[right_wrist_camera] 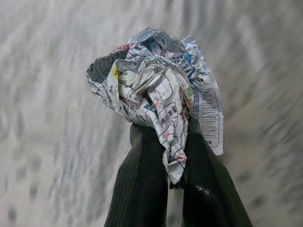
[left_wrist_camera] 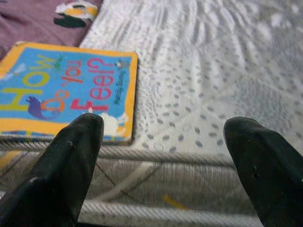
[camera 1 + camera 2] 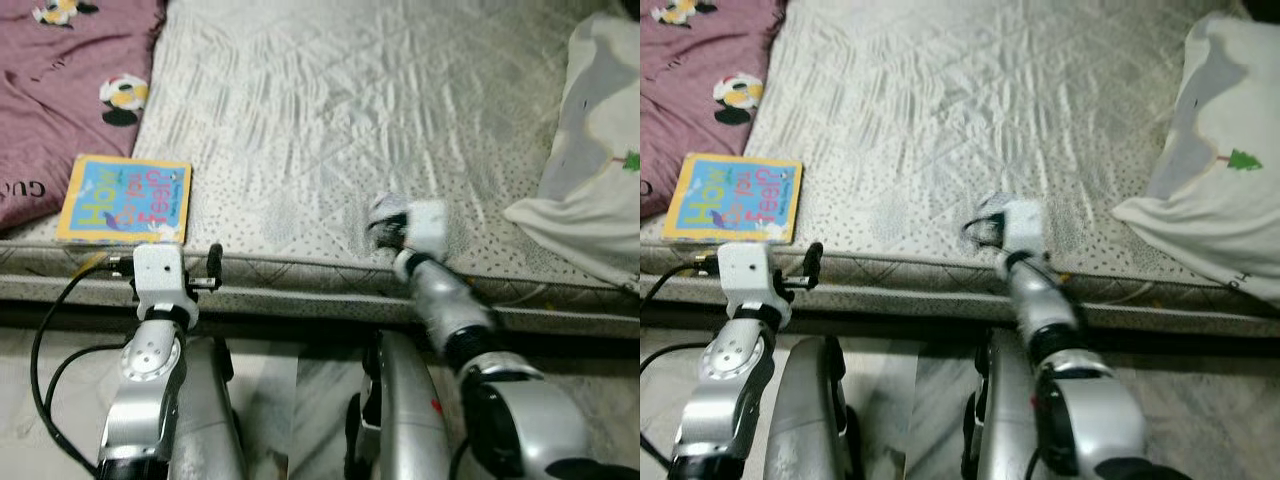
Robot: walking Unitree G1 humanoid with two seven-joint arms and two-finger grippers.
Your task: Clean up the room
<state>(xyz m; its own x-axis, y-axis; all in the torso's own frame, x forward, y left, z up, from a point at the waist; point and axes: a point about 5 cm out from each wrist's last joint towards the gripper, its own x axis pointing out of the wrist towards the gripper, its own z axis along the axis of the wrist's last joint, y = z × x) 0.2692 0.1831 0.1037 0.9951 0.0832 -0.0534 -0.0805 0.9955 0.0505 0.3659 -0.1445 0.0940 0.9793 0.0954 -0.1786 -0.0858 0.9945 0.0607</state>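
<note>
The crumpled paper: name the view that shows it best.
The right wrist view: the crumpled paper is sharp there, its print visible, pinched in the right claw. Both eye views give a small blurred pale lump at that arm's tip above the mattress. The left wrist view faces the book.

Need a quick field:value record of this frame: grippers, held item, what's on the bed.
surface: grey quilted mattress, front edge facing robot
right gripper: shut on crumpled printed paper wad, over the mattress near its front edge
left gripper: open, empty, at the mattress edge, just in front of the book's near right corner
book: blue and yellow children's board book, flat at the front left of the mattress
blanket: maroon patterned blanket, far left
pillow: white printed pillow, far right
</note>
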